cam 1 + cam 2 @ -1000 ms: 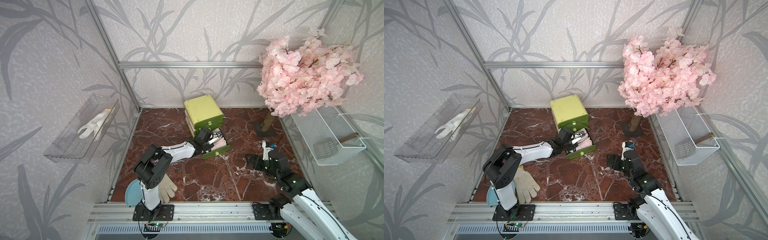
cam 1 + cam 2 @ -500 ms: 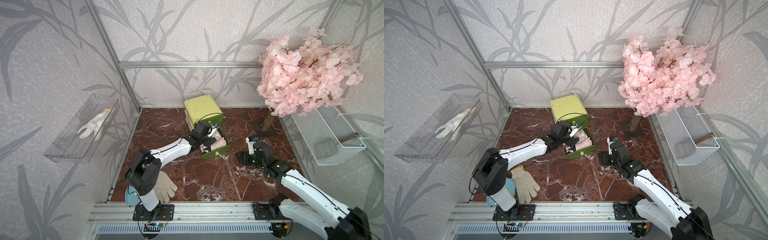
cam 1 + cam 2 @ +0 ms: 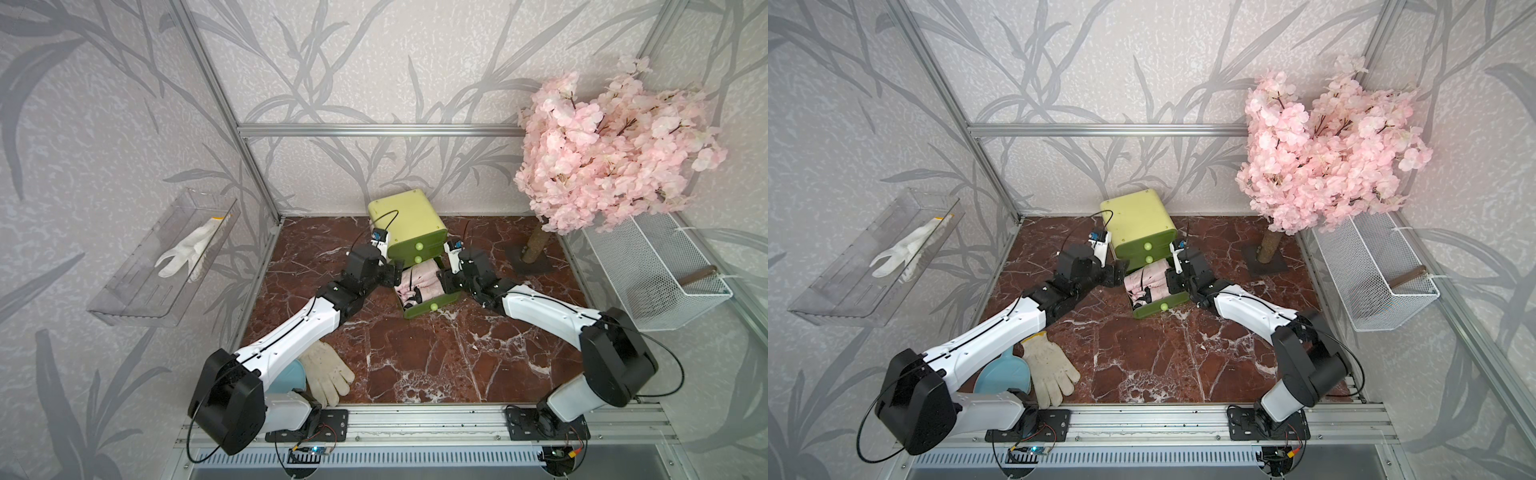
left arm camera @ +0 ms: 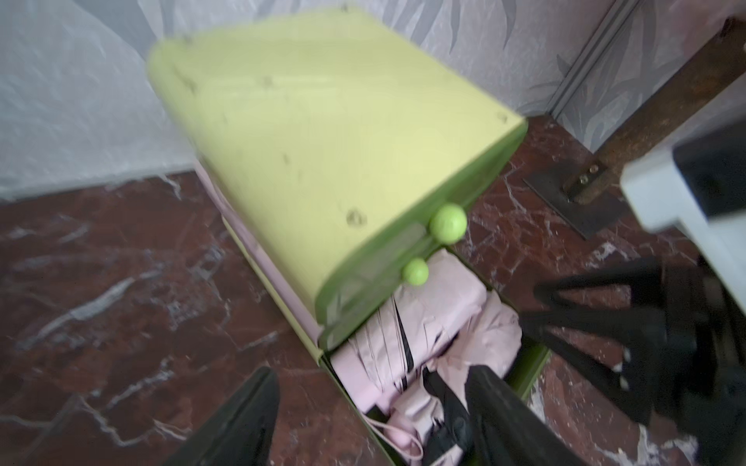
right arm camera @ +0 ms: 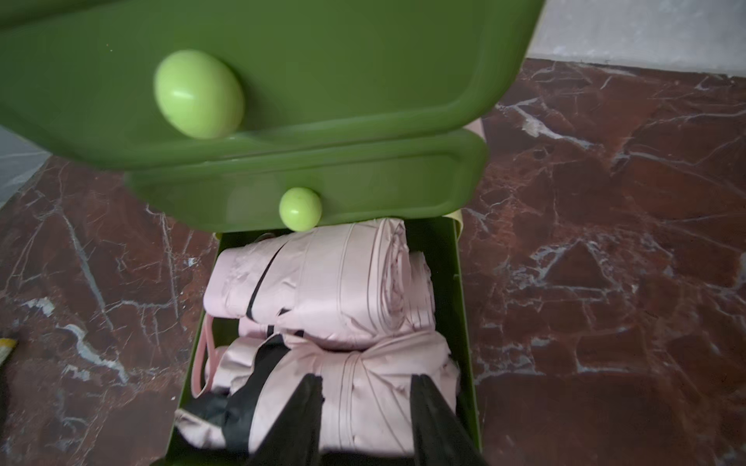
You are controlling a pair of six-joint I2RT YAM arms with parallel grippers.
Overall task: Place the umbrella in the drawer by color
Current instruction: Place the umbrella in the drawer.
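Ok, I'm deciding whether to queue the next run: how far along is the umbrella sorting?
Done: two folded pink umbrellas lie in the pulled-out bottom drawer. In hand: the right gripper hovers empty above the umbrellas; the left gripper is open at the drawer's side. Left: withdraw both arms and probably push the drawer shut.

The left arm [image 3: 291, 332] stretches toward two o'clock, with the left gripper [image 4: 369, 377] spread wide. The right arm [image 3: 540, 307] reaches toward ten o'clock, the right gripper [image 5: 367, 381] narrowly parted.
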